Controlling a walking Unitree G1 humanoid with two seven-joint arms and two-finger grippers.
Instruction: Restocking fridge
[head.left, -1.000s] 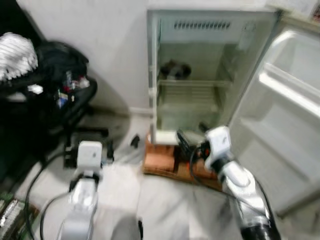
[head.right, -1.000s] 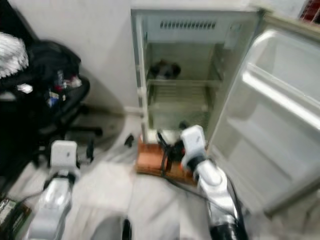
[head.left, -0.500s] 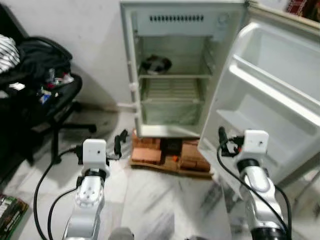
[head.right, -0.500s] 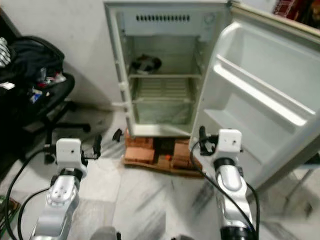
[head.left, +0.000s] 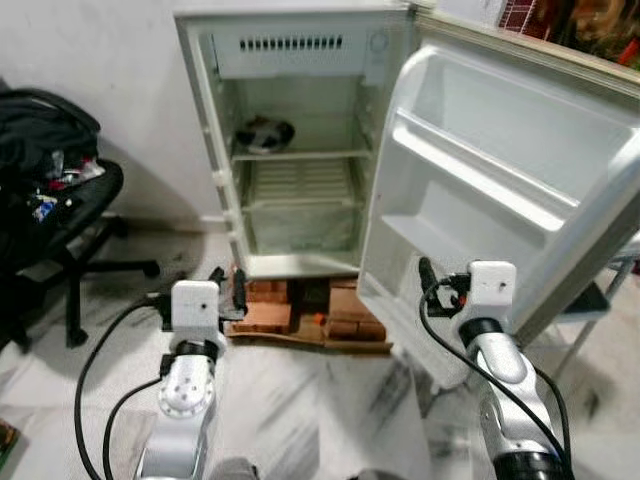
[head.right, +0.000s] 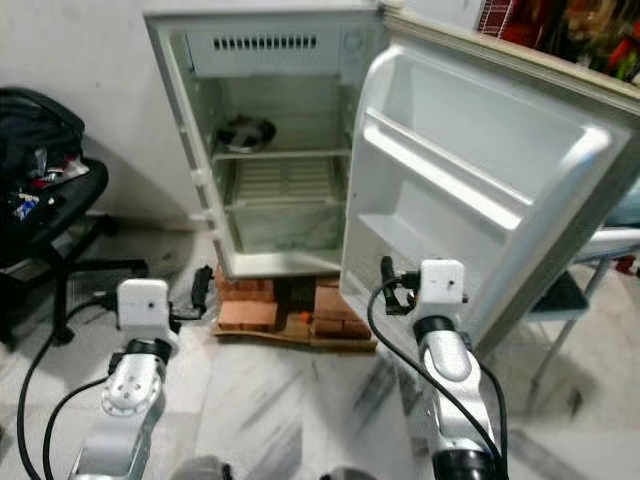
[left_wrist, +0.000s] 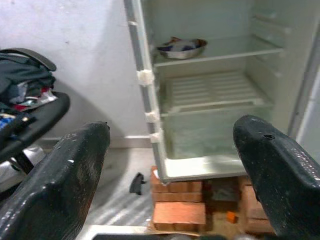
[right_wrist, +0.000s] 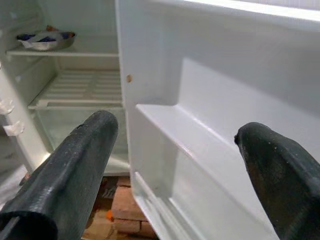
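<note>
A small white fridge (head.left: 300, 60) stands open against the wall, its door (head.left: 500, 170) swung out to the right. A metal bowl (head.left: 265, 133) sits on the upper shelf, and the wire shelf (left_wrist: 210, 90) below it is bare. My left gripper (left_wrist: 170, 165) hovers low in front of the fridge's left edge, open and holding nothing. My right gripper (right_wrist: 175, 165) is level with the door's lower shelf (right_wrist: 190, 140), a short way in front of it, also open with nothing between its fingers.
The fridge rests on bricks (head.left: 265, 315) over a marble floor. A black office chair (head.left: 60, 200) heaped with clothes stands at the left. A metal-legged stand (head.left: 600, 300) sits behind the door on the right. Black cables trail from both wrists.
The camera has swung right, so the fridge sits further left in view. My right gripper has gone from in front of the bricks to in front of the door's lower part.
</note>
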